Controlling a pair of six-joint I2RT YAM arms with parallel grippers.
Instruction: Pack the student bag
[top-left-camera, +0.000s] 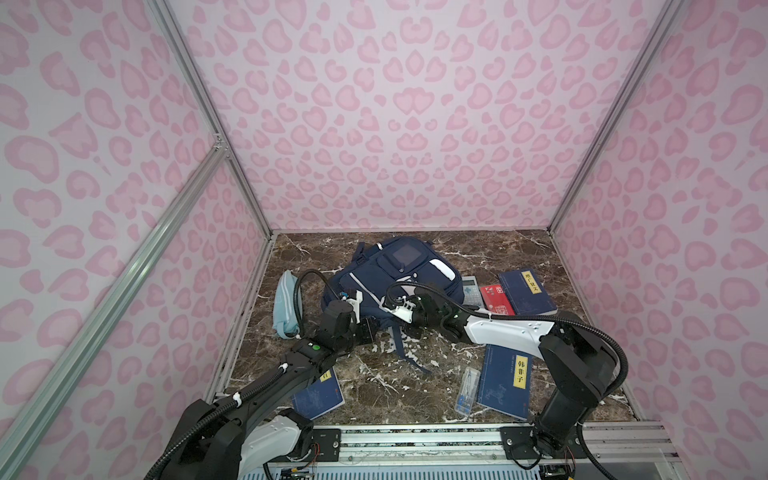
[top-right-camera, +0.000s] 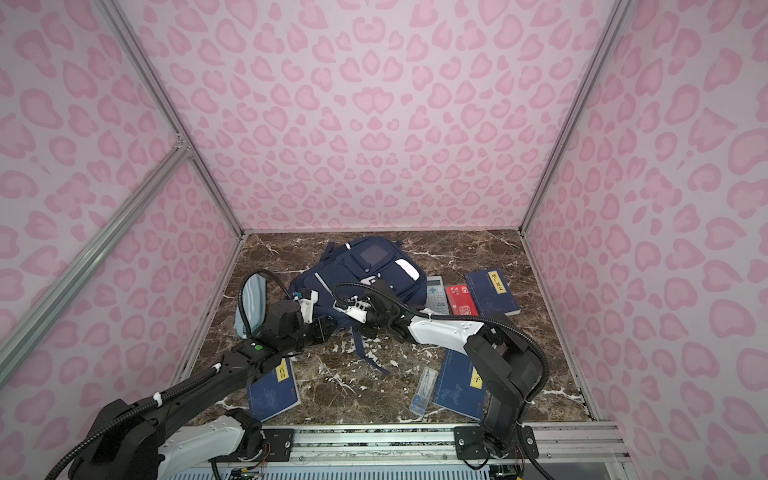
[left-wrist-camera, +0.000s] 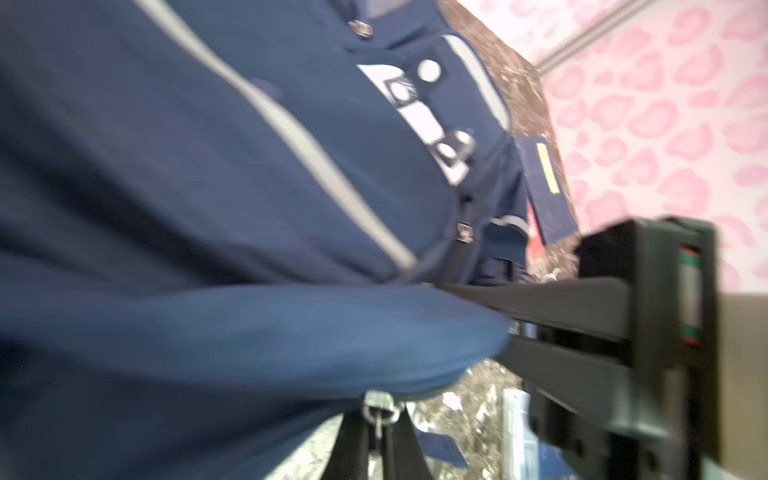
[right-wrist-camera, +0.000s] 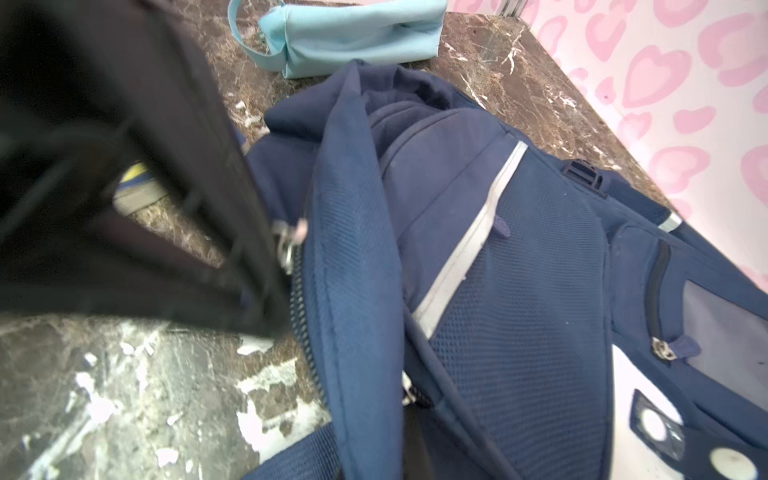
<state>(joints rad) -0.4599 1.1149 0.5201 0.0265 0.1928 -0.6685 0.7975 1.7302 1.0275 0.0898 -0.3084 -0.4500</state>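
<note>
The navy student bag (top-left-camera: 399, 270) (top-right-camera: 365, 270) lies on the marble table, its grey-striped front filling the left wrist view (left-wrist-camera: 208, 166) and the right wrist view (right-wrist-camera: 519, 291). My left gripper (top-left-camera: 372, 328) (top-right-camera: 326, 328) sits at the bag's near left edge. It is shut on a metal zip pull (left-wrist-camera: 380, 409), also seen in the right wrist view (right-wrist-camera: 286, 243). My right gripper (top-left-camera: 392, 318) (top-right-camera: 345, 311) reaches across to the bag's near edge. It is shut there (right-wrist-camera: 413, 419) beside a zip slider (right-wrist-camera: 409, 392), and a fabric fold hides most of its fingers.
A light-blue pencil pouch (top-left-camera: 286, 303) (right-wrist-camera: 353, 37) lies left of the bag. A calculator (top-left-camera: 471, 291), a red booklet (top-left-camera: 496, 303) and a blue book (top-left-camera: 525, 293) lie on its right. Two more blue books (top-left-camera: 505, 380) (top-left-camera: 318, 397) and a clear case (top-left-camera: 467, 390) lie near the front.
</note>
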